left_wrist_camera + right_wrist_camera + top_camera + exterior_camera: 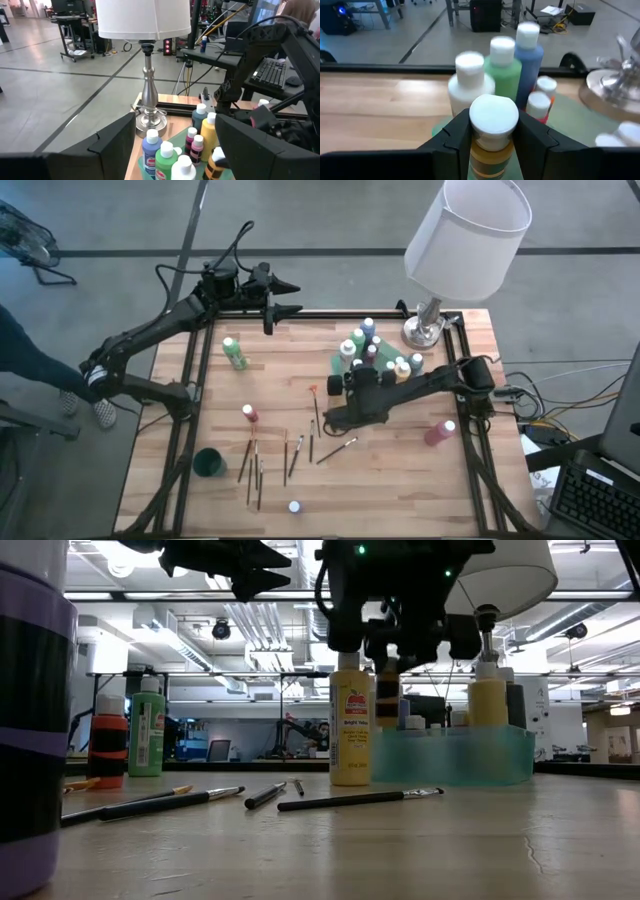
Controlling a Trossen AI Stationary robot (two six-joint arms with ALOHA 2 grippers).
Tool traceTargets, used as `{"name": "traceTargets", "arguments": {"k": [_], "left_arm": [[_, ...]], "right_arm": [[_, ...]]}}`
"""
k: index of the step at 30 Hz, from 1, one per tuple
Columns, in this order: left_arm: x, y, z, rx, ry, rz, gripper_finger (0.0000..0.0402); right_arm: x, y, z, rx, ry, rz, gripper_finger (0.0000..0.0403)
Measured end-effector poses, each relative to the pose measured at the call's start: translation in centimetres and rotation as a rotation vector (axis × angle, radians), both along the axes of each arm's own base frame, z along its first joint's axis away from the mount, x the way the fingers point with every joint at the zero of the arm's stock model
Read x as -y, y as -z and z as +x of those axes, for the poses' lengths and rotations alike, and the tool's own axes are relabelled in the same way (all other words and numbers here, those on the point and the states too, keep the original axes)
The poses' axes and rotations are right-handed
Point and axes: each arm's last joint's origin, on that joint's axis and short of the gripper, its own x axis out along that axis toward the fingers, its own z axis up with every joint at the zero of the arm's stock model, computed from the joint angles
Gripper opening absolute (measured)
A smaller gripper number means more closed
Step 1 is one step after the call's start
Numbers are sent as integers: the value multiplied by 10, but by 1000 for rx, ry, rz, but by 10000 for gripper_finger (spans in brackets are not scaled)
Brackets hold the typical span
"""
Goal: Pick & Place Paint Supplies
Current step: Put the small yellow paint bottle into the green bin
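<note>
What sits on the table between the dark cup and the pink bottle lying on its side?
Brushes, scattered on the wood between cup and pink bottle, as the high view shows.

Counted from above: one tray [345, 366] holding roughly ten capped paint bottles [369, 345], exact figure unclear where packed. Five further bottles loose on the desk [400, 480]: green [234, 353], red [249, 414], pink [440, 432], yellow, one small [295, 507]. About eight brushes [255, 465]. One dark cup [209, 463]. One lamp [462, 240].
</note>
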Motion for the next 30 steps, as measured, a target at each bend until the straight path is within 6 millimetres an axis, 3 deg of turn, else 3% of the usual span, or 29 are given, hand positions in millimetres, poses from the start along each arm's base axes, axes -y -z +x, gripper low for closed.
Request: {"name": "traceTargets", "arguments": {"k": [7,16,30], "left_arm": [[0,0,0,0,0,-1,278],[0,0,0,1,-3,-8,278],[0,0,0,2,-5,-15,278]], "right_arm": [[-12,14,-15,53,40,-1,109],[-3,34,-20,106,76,9,109],[33,37,-10,119,170,79,109]]}}
